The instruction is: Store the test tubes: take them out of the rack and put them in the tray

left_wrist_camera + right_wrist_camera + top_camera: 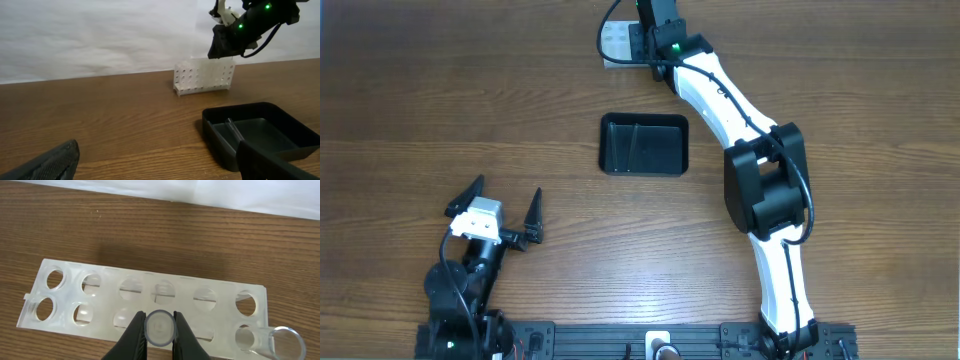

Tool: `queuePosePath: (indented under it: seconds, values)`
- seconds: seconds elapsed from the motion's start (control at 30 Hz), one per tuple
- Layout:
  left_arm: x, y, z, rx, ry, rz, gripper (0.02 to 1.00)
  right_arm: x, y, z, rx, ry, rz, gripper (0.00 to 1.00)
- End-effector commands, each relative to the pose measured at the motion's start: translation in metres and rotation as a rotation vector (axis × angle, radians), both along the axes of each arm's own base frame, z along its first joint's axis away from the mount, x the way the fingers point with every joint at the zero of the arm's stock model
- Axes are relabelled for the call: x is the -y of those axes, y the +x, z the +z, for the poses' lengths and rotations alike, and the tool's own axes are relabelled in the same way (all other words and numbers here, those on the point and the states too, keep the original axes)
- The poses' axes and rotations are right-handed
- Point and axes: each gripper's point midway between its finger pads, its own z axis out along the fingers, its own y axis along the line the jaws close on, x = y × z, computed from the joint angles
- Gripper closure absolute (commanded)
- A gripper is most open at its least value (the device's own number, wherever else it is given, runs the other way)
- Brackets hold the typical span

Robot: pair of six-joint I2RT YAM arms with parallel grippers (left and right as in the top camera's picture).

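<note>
The clear plastic rack (125, 297) lies under my right gripper (159, 321), which is shut on the rim of a clear test tube (160, 330) standing in a near-row hole. Another tube (283, 343) sits in the rack's corner hole. From above, the rack (617, 42) is at the table's far edge, with the right gripper (655, 45) over it. The black tray (643, 145) sits mid-table, and a tube (234, 131) lies inside it. My left gripper (508, 190) is open at the near left, holding nothing.
A white wall (100, 35) rises just behind the table's far edge, close to the rack. Bare wooden tabletop (840, 80) surrounds the tray on all sides.
</note>
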Motion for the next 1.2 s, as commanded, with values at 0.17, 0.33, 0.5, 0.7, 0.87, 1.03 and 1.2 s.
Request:
queuePosePath:
  seconds: [0.17, 0.33, 0.5, 0.7, 0.87, 1.03, 1.2]
  values:
    - [0.002, -0.001, -0.001, 0.005, 0.014, -0.013, 0.018, 0.015, -0.008, 0.127, 0.201, 0.019, -0.022, 0.908]
    - [0.002, -0.001, -0.001, 0.005, 0.014, -0.013, 0.018, 0.029, -0.026, 0.206, 0.335, 0.061, -0.049, 0.908]
    - [0.002, -0.001, -0.001, 0.005, 0.014, -0.013, 0.018, 0.037, -0.057, 0.249, 0.355, 0.070, -0.036, 0.910]
    - [0.002, -0.001, -0.001, 0.005, 0.014, -0.013, 0.020, 0.037, -0.097, 0.203, 0.103, 0.055, 0.005, 0.912]
    - [0.002, -0.001, -0.001, 0.005, 0.014, -0.013, 0.018, 0.042, -0.126, 0.130, -0.198, 0.032, -0.025, 0.987]
    - [0.002, -0.001, -0.001, 0.005, 0.014, -0.013, 0.020, 0.040, -0.139, 0.068, -0.417, 0.052, -0.054, 0.987]
    - [0.002, -0.001, -0.001, 0.005, 0.014, -0.013, 0.020, 0.018, -0.147, 0.023, -0.569, 0.112, 0.001, 0.980]
